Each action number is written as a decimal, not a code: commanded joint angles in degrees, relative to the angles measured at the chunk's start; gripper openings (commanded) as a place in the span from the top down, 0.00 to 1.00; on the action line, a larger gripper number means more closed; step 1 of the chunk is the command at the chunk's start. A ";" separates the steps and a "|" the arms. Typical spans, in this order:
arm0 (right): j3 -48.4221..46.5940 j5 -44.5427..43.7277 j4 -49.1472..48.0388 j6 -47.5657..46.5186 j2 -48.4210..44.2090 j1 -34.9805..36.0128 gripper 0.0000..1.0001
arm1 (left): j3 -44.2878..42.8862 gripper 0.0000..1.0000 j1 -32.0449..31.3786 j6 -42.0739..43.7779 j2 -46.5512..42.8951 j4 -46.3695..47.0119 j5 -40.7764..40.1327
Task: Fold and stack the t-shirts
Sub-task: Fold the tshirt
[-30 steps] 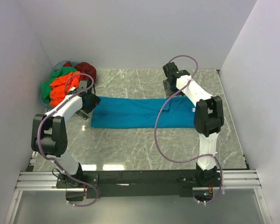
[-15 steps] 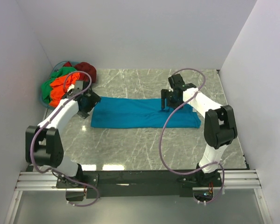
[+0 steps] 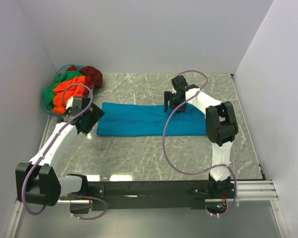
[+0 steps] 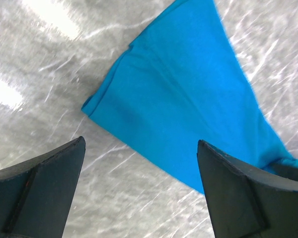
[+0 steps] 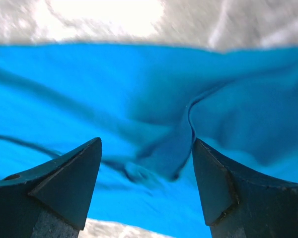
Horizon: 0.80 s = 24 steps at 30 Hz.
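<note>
Hovering with jaws spread wide and empty, the right gripper hangs over a crease in the teal-blue t-shirt, which lies beneath it as a long flat band on the table. The left gripper, equally wide, has the band's corner just ahead of its fingertips. Soft, light cotton will likely sag and slide, so pinching the doubled edge near each end looks safest. Beyond the left gripper sits a heap of other t-shirts.

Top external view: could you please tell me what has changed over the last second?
The right gripper came nearer and leftward, over the teal-blue t-shirt; the left gripper drew back slightly from its left end. Both are open. The shirt and the heaped tees stayed put.
</note>
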<state>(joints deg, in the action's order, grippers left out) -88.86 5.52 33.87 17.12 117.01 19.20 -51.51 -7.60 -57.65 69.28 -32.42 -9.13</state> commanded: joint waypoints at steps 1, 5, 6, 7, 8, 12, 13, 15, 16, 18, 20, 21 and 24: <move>-7.44 2.56 -0.73 0.72 2.51 1.71 0.20 | -3.85 0.01 -0.14 2.45 0.95 -2.81 1.29; -13.52 8.00 -1.35 1.68 5.42 2.07 0.20 | -4.92 0.01 -0.31 2.98 1.92 -2.73 3.94; -14.23 8.36 -1.61 2.29 5.51 2.16 0.20 | -4.83 0.01 -0.31 2.89 1.83 -2.38 4.03; -14.76 8.37 -1.70 2.56 5.25 2.16 0.20 | -4.48 0.01 -0.49 2.80 1.57 -1.94 4.38; -14.76 8.02 -1.79 2.82 4.90 2.16 0.20 | -4.39 0.01 -0.40 2.63 1.48 -0.46 4.81; -8.46 4.85 -3.89 5.88 -3.15 1.72 0.20 | -2.81 0.00 -1.19 1.92 1.82 7.51 9.55; -2.69 5.98 -5.29 6.69 -5.54 1.37 0.20 | -2.03 0.00 -2.50 3.32 2.26 10.86 11.30; 8.10 6.26 -10.12 9.14 -13.77 0.58 0.16 | -2.37 0.00 -5.31 6.84 4.88 17.36 12.38; 11.66 4.95 -11.35 9.85 -16.52 0.40 0.15 | -3.24 0.01 -6.02 7.63 6.21 18.53 12.03; 21.12 3.63 -13.21 11.26 -24.24 -0.39 0.13 | -6.74 0.00 -6.99 14.20 10.94 21.85 14.11; 26.87 1.87 -13.48 11.96 -28.83 -1.00 0.12 | -10.00 0.01 -7.08 18.25 14.90 21.27 16.58; 31.42 1.34 -13.39 12.05 -32.77 -1.36 0.12 | -14.37 0.00 -6.82 18.19 19.80 20.04 16.42; 38.90 -0.94 -12.25 11.79 -38.85 -2.68 0.11 | -22.03 0.01 -7.08 19.42 28.68 16.16 15.72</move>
<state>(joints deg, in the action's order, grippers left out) -55.72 8.01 23.53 27.66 82.98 17.56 -66.24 -14.81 -43.42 92.03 -17.43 4.95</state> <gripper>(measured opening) 0.883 0.995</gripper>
